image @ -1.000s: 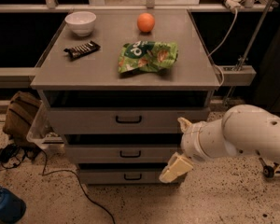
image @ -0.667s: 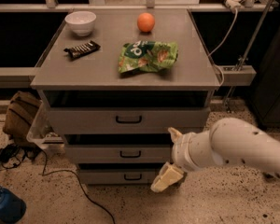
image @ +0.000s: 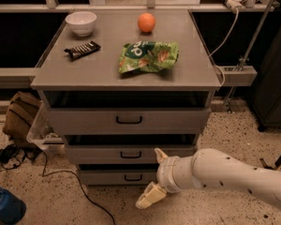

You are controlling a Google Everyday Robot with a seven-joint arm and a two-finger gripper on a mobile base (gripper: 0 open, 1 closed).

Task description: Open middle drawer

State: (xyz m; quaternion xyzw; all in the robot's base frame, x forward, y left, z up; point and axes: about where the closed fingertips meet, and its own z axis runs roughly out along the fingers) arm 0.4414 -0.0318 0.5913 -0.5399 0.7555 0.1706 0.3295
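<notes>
Grey cabinet top (image: 107,76): bowl (image: 81,22), snack bar (image: 82,50), orange (image: 146,22), chip bag (image: 148,56). Speckled floor (image: 56,201), cables (image: 61,172). Gripper (image: 154,176), fingers spread, low before middle drawer (image: 93,153), right of handle (image: 131,154).

- Middle drawer (image: 93,154): grey front panel, the second of three stacked fronts in the grey cabinet. It is narrower than the front above it and wider than the one below.
- Handle (image: 131,154): small black bar, horizontal, centred between the panel's left and right edges.
- State: the panel looks pushed in, with a dark gap along its top edge under the upper drawer.
- Gripper (image: 154,176): in front of the cabinet's lower right part, right of the handle, fingers spread wide. The upper finger (image: 160,154) overlaps the panel toward its right edge; contact cannot be judged. The lower finger (image: 149,197) hangs below the bottom drawer.
</notes>
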